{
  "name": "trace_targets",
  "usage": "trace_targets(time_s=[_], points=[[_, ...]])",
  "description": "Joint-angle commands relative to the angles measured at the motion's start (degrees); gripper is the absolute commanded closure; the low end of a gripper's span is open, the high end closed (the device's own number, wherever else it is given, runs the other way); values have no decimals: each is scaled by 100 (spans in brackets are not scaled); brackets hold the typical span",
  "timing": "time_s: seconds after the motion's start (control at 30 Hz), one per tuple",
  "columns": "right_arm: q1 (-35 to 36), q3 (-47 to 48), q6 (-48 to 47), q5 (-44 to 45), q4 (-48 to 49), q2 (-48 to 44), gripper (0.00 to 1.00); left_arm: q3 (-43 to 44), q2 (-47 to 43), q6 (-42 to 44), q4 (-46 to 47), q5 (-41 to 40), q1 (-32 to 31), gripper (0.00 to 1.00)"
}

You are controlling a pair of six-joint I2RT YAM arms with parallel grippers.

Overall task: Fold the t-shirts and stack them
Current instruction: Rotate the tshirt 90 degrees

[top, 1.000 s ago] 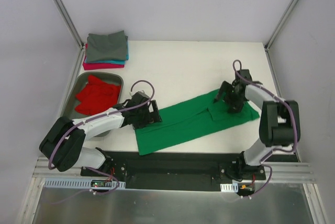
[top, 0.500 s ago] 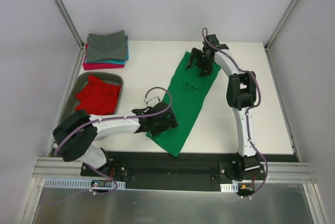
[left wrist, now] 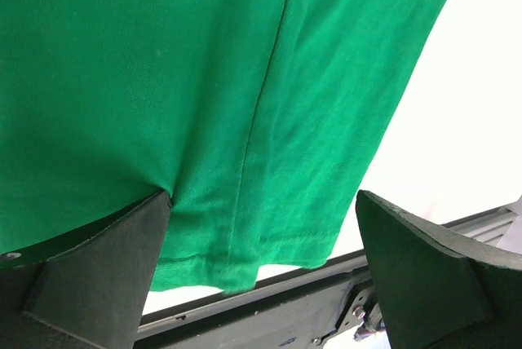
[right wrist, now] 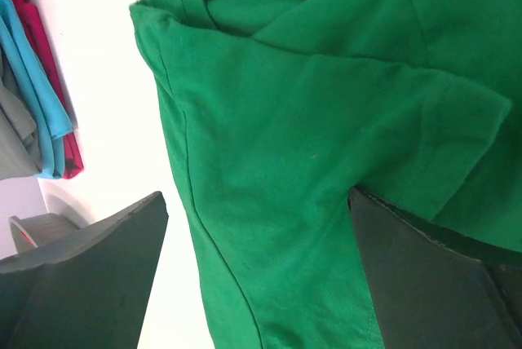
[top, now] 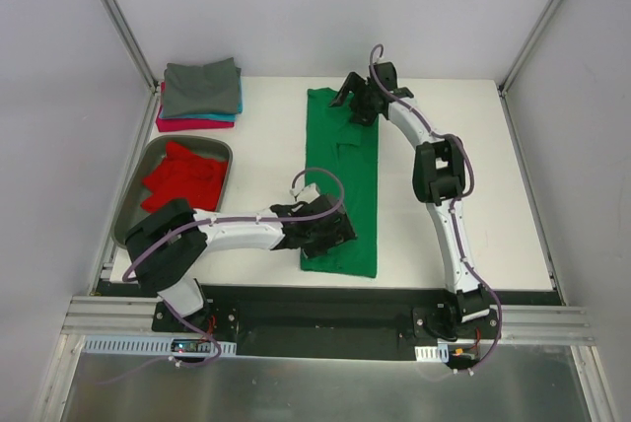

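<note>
Left hand sits on the near end of the bright green t-shirt, just short of the hem. Wrist view: its fingers are spread wide and grip nothing, and the cloth puckers where it meets the left one. The shirt lies flat on the white bench as a long narrow strip running near to far (a sleeve folded in over the body), collar at the far end. Left of it, a red t-shirt lies crumpled in the grey tray. Right hand is over the collar end, its fingers likewise wide apart and holding nothing, a sleeve edge touching the right one. Far left corner holds a stack of folded shirts: grey t-shirt on top, teal t-shirt under it, pink-magenta t-shirt at the bottom.
</note>
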Motion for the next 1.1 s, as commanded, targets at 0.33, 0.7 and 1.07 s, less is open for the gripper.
trace_targets(time_s=[0.33,0.7,1.07], points=[[65,376,-1111,223,-400,-1131,4,-341,-823,212,-683,-507,-707,1],[127,-4803,-1719,1172,-808,-5938,4,-1500,-3151,837,-1193,-1404,-751,1],[13,-11161,1171,83,3587,-9721,4,-1660,-3339,1523,-1264,-1159,-506,1]])
